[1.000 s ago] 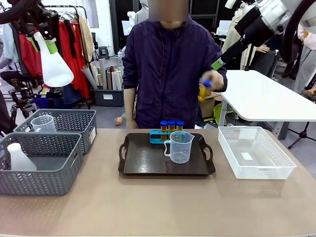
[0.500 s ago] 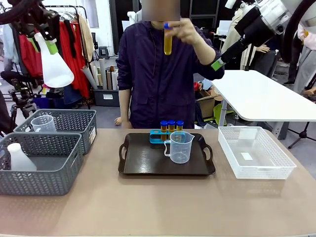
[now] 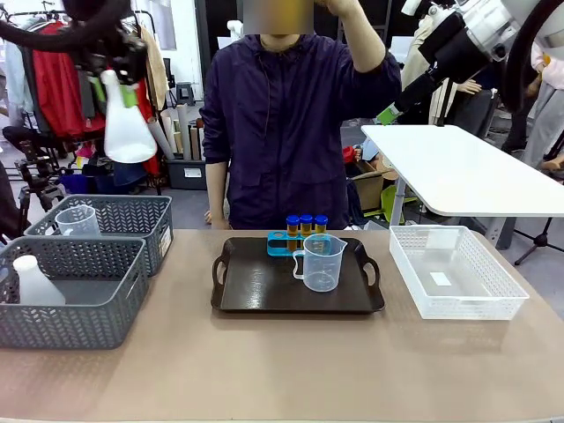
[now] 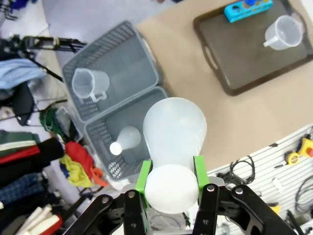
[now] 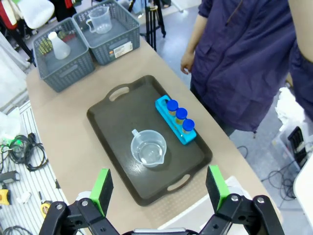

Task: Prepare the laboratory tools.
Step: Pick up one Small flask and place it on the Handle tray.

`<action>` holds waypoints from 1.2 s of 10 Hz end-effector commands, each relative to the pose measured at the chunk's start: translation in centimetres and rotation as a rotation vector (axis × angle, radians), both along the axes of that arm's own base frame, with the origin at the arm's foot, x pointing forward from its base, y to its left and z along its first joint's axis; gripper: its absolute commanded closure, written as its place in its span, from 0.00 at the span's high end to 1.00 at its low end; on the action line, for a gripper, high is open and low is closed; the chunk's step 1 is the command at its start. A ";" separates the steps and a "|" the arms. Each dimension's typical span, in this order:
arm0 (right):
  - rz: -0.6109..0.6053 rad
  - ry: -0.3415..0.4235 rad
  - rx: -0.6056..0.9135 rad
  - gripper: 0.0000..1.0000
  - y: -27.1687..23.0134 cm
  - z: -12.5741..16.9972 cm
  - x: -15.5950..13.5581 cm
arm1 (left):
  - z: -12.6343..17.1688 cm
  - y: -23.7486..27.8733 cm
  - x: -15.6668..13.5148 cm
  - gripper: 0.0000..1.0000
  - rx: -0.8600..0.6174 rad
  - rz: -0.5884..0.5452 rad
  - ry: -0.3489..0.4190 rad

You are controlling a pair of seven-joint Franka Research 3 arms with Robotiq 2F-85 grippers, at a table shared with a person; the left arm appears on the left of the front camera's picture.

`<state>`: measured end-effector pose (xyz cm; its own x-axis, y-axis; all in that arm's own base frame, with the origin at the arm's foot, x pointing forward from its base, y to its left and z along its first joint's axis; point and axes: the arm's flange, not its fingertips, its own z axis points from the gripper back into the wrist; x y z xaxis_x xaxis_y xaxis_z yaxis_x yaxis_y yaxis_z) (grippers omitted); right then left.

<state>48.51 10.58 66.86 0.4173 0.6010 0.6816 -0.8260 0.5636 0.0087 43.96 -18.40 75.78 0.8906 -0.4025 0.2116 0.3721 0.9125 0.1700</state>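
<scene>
Wide tan counter (image 3: pixel 264 370), flat and smooth. Holds four big things, all set toward the far side. In the middle, a dark brown tray (image 3: pixel 256 295), lying flat, long side along the far edge, with a cut-out handle at each short end. On the robot's left, two grey baskets with holes in their walls: near basket (image 3: pixel 70 322) by the left edge, far basket (image 3: pixel 157 231) right behind it, side against side. Both well apart from the tray. On the robot's right, a white basket (image 3: pixel 476 307) with tiny holes in its walls, near the tray but not touching it. Plain tan top in front of all four.
</scene>
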 end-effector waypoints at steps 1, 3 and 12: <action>0.003 -0.001 0.005 1.00 -0.1 0.1 0.0 | -0.1 -3.1 2.6 0.00 0.053 -0.041 0.014; 0.003 -0.001 0.005 1.00 -0.1 0.1 0.0 | -2.6 -5.9 4.3 0.00 0.054 -0.085 0.015; 0.003 -0.001 0.005 1.00 -0.1 0.1 0.0 | -15.8 -13.6 8.2 0.00 -0.031 -0.221 0.057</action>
<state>48.51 10.59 66.86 0.4171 0.6012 0.6816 -0.8261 0.5634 0.0085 52.61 -32.17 60.63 0.7880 -0.5956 0.1563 0.5776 0.8029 0.1474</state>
